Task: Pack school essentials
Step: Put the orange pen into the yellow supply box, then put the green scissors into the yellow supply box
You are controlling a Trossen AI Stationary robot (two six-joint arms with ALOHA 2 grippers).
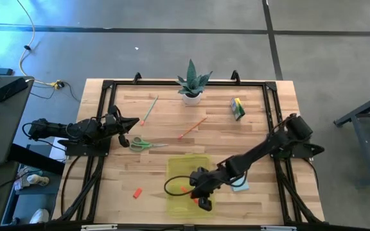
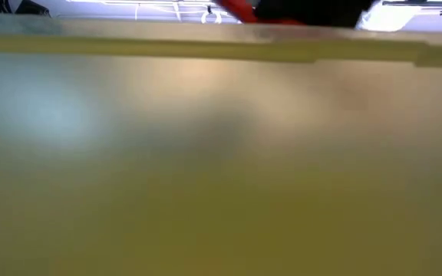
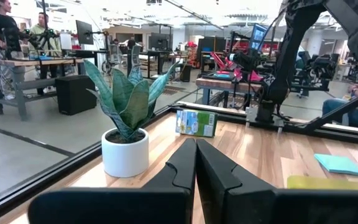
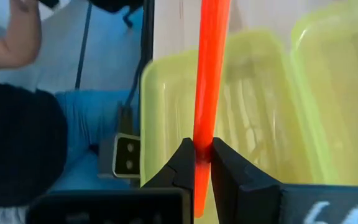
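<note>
The right gripper [image 4: 202, 155] is pinching the red marker [image 4: 210, 74] directly over the yellow-green case [image 1: 188, 173]. The placing step seems to be underway; next it needs lowering and releasing inside the case. The right arm is stretching low across toward the case; the left gripper [image 1: 133, 123], fingers pressed together, is waiting beyond the case's left side, near the scissors [image 1: 143, 144].

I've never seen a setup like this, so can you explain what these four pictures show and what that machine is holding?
Two dark robot arms work at a wooden table. One picture looks straight down, one sits at table level with a yellow-green case filling it, and two come from the wrists. The right hand pinches a red marker over that case. The left hand, shut and empty, waits at the table's left edge near green-handled scissors. Also lying there: a potted plant, pencils, a crayon box and a blue notepad.
</note>
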